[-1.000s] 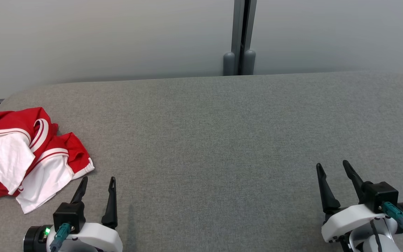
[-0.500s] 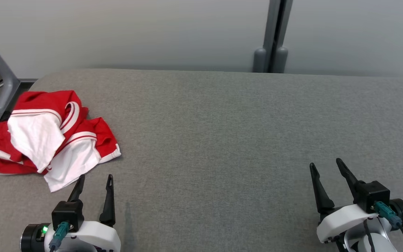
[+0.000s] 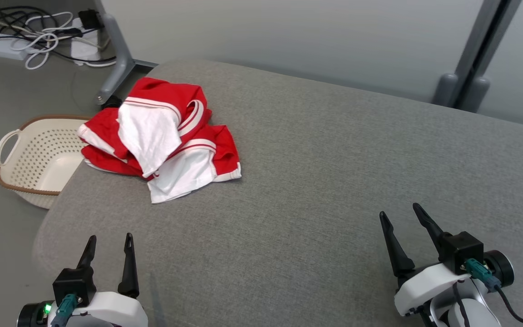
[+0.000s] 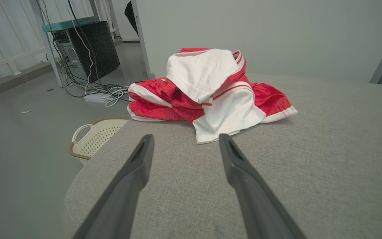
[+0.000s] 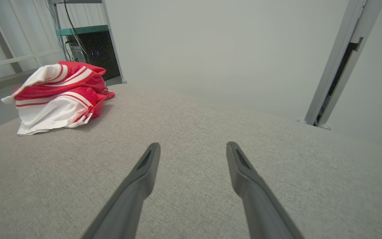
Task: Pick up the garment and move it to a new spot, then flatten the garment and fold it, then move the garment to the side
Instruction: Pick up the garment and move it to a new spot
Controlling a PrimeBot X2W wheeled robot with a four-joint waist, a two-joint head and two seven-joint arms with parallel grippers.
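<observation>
Garment [image 3: 155,134], red and white, crumpled at far left corner of table [image 3: 334,181], not yet lifted; my left gripper [image 3: 110,236] and right gripper [image 3: 398,209] spread, empty; every step seemingly remains.

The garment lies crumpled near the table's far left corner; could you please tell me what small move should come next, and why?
Probably reach the left tool forward to the garment: that tool is open, empty and points at it from nearby, while the right tool stands far off.
</observation>
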